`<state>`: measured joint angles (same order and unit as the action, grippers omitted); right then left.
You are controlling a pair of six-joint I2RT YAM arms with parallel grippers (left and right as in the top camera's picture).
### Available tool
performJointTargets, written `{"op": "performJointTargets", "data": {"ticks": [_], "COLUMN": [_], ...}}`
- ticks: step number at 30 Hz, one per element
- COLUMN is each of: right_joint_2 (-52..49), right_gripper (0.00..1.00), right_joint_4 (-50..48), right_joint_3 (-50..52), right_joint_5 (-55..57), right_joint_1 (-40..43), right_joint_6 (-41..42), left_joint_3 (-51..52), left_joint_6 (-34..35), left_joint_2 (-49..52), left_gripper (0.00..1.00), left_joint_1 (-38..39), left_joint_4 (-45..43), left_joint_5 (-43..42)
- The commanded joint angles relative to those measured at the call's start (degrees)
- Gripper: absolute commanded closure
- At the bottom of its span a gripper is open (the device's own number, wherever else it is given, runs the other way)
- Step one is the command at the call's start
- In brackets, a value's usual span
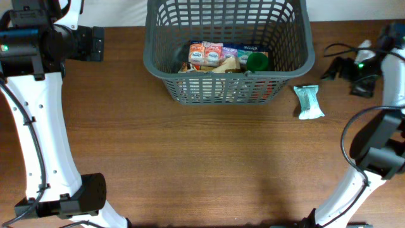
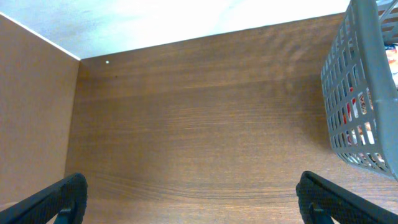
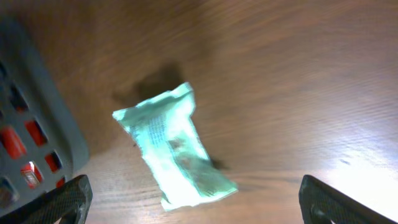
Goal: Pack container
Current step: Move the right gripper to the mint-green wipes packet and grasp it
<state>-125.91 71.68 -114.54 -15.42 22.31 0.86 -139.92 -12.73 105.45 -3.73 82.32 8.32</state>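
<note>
1. the container (image 1: 221, 88) sits at the table's (image 1: 190, 164) far edge, with a wide stretch of wood in front of it.
2. left gripper (image 2: 193, 205) is spread wide and empty, well left of the container; right gripper (image 3: 199, 208) is spread wide and empty over a green packet (image 3: 174, 149) just beside the container's right wall.
3. the lattice half-hides the groceries (image 1: 218, 57); the right wrist view is blurred.

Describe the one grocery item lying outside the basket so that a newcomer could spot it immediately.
Find the grey basket at the far middle of the wooden table. Just off its near right corner lies a small packet, flat on the wood. It is pale mint green, and it is the only grocery outside the basket.
</note>
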Motion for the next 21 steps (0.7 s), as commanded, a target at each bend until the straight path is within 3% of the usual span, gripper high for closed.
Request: {"op": "performJointTargets", "data": {"ticks": [1,21], "right_joint_2": [-2.9,-9.6], "right_gripper": [0.0,0.15], "right_joint_4": [-0.4,-0.4], "right_joint_3": [0.5,2.6], "right_joint_5": [-2.0,4.3], "right_joint_1": [-2.4,-4.7], "right_joint_6": [-6.6,-7.2], "left_joint_3": [0.2,0.2], "left_joint_6": [0.7,0.7], "left_joint_2": [0.1,0.1], "left_gripper": [0.01,0.01], "left_joint_1": [-0.1,-0.1], "left_joint_4": [0.0,0.0], "left_joint_5": [-0.6,-0.6]}}
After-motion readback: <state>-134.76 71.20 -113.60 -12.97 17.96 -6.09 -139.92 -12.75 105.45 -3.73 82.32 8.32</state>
